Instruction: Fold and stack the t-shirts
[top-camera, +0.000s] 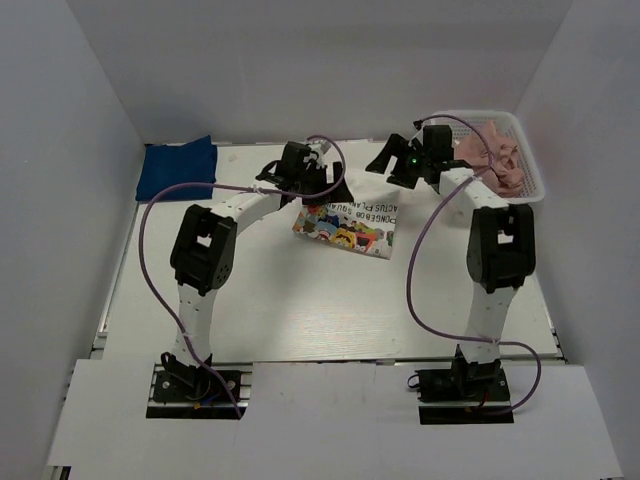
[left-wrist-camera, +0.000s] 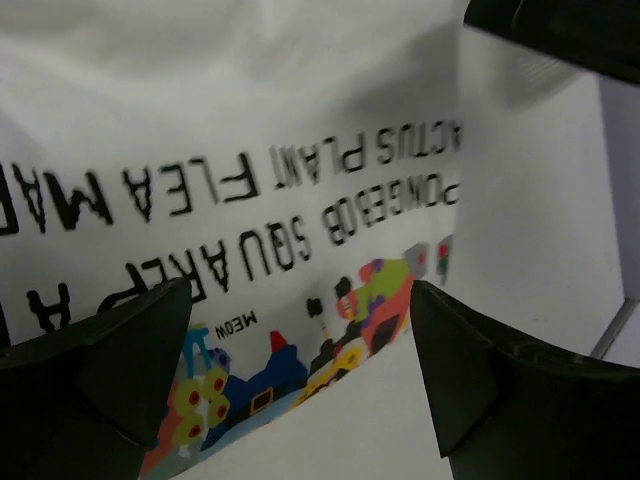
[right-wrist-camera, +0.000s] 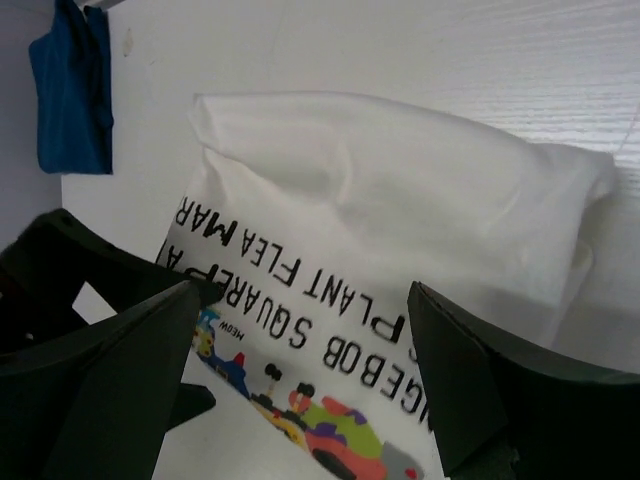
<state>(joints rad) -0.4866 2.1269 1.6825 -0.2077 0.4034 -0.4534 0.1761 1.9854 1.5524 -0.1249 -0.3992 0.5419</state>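
Start at the far left corner of the table. There you have the royal-blue t-shirt, folded into a flat block against the back wall, well apart from both arms. The right wrist camera catches it too, in its upper left corner.

Next comes your left gripper. Its fingers stand spread wide with nothing between them, and it hangs over the left edge of the white t-shirt.

That shirt lies folded in the middle of the table, print side up. The lettering is black block capitals (upside down from the left wrist). You can read "SQUARE", "PLANT", "FLEA MA" and a small "MEOW" beside the cartoon figures, plus a cut-off "PONGEBOB". The cartoon strip runs in red, yellow, blue, green and purple along the near edge of the fold.

Your right gripper sits just past the shirt's far right corner. Its fingers are fully parted and hold nothing, and its own camera looks down on the white cloth and the same lettering.

At the far right stands the white mesh basket, with the dusty-pink t-shirt crumpled inside it.
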